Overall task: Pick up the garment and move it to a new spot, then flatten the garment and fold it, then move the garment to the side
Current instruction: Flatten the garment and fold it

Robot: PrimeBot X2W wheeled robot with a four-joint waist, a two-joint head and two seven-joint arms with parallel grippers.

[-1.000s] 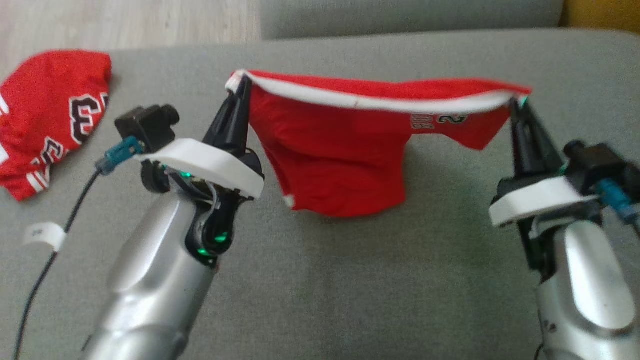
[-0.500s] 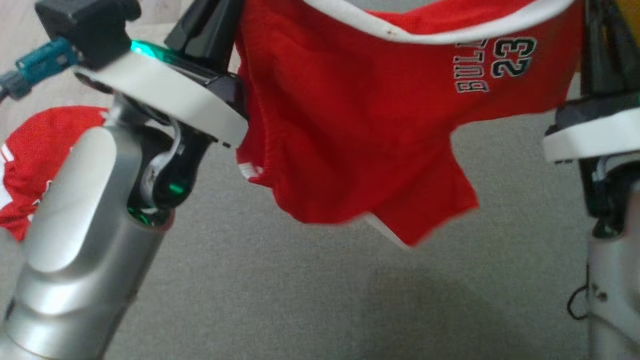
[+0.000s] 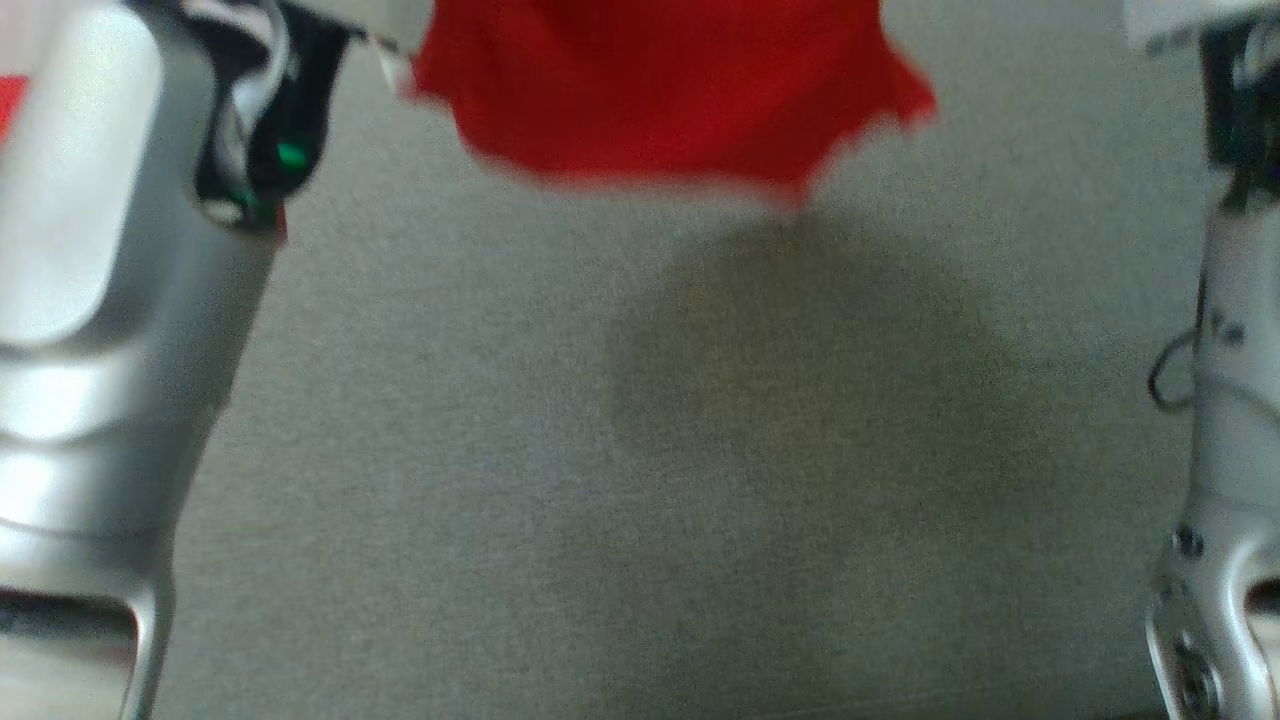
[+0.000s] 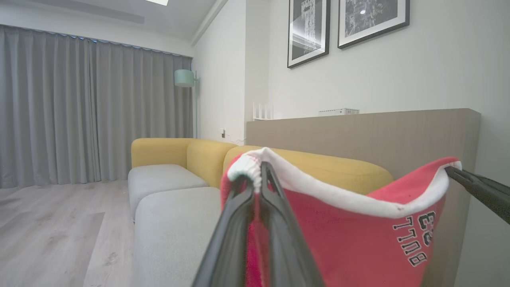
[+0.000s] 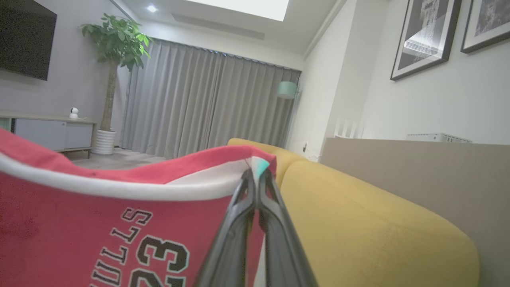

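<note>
Left wrist view, centre of the frame: the left gripper (image 4: 261, 170) has its two dark fingers pinched tight on one end of the white band of the red jersey-knit garment with black-and-white lettering (image 4: 342, 243), which spreads away toward the right edge. There a dark finger of the right gripper (image 4: 478, 188) meets the band's other end. In the right wrist view that claw is likewise closed hard on the white band, at centre frame, with the red cloth filling the lower left. In the head view the garment's blurred lower edge hangs at top centre, apart from the grey woven upholstered surface (image 3: 600, 480) below, where its shadow falls. So it is held aloft by both ends, sagging a little between the grips. It looks light, soft and quite limp, likely to swing and crumple rather than keep any shape. The thicker band seems the firmest hold, and its two ends the best places, since they keep the cloth spread for laying flat; the thin red body would probably stretch or slip
</note>
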